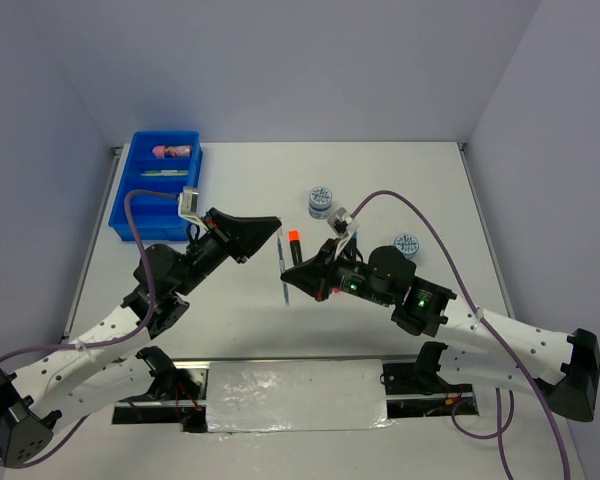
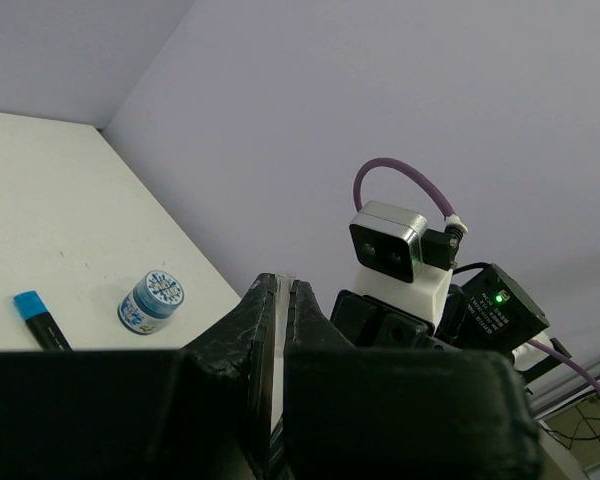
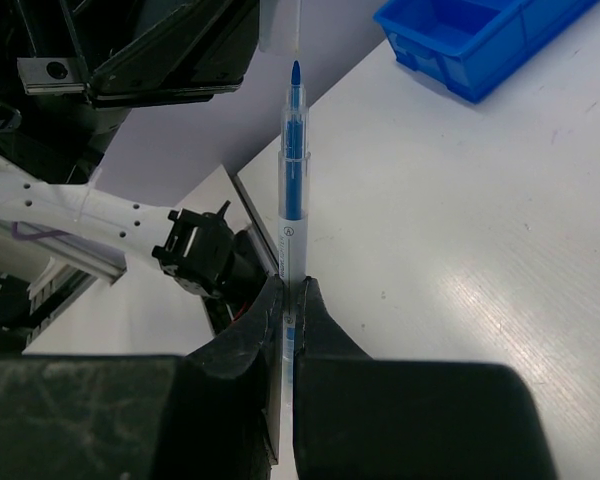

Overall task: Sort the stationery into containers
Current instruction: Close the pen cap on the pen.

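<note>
The pen (image 3: 291,200) is thin, with a clear barrel, a blue core and a bare blue tip. The right gripper (image 3: 290,292) reaches in from the lower right of the top view and points left. Its jaws are closed tight on the pen's lower barrel, and the pen sits crosswise to the fingers.

Just past the tip is the left gripper (image 2: 283,288), stretched in from the lower left of the top view and pointing right. Its jaws are pressed nearly together on a thin clear piece (image 2: 276,340) that sits in line with the pen. Whether the clear piece touches the tip I cannot tell.

In the top view the pen runs up and down at frame centre, between the two grippers. An orange-capped marker (image 1: 293,240) lies just right of the pen. A blue-capped marker (image 2: 40,318), a small jar and a second jar (image 1: 407,245) lie farther right. The blue tray (image 1: 121,205) at the upper left holds a pink cylinder (image 1: 175,152) in its far compartment and a second pen (image 1: 165,173) in the next one.
</note>
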Motion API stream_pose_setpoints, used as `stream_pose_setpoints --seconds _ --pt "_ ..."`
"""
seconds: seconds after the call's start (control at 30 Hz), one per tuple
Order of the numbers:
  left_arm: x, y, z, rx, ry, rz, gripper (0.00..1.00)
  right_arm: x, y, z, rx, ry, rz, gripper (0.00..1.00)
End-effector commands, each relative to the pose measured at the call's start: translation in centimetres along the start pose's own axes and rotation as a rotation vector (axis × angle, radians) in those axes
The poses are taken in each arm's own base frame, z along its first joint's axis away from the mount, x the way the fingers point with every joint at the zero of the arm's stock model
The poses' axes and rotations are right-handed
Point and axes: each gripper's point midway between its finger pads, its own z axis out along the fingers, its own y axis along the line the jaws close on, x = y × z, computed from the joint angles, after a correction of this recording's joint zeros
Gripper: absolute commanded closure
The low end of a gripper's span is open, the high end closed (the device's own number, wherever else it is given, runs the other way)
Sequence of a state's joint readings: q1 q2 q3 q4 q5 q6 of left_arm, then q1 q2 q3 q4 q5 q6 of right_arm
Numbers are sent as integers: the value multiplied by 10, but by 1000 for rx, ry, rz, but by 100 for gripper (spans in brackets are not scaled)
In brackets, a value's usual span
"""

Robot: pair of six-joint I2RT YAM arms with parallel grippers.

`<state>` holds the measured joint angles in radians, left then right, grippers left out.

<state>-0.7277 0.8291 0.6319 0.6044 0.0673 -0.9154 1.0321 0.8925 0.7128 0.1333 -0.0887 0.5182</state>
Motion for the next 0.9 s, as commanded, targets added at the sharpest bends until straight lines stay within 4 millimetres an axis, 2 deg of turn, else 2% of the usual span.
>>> stream_pose_setpoints --seconds 0.0,0.53,0.87 --pt "-17 -13 3 37 -53 36 100 -20 18 -1 -51 -45 -26 100" --pt "-15 -12 5 41 -46 30 100 -27 14 -6 -16 -69 -26 100" --pt "-12 -13 1 54 -37 24 100 -47 17 -6 6 -107 -46 100"
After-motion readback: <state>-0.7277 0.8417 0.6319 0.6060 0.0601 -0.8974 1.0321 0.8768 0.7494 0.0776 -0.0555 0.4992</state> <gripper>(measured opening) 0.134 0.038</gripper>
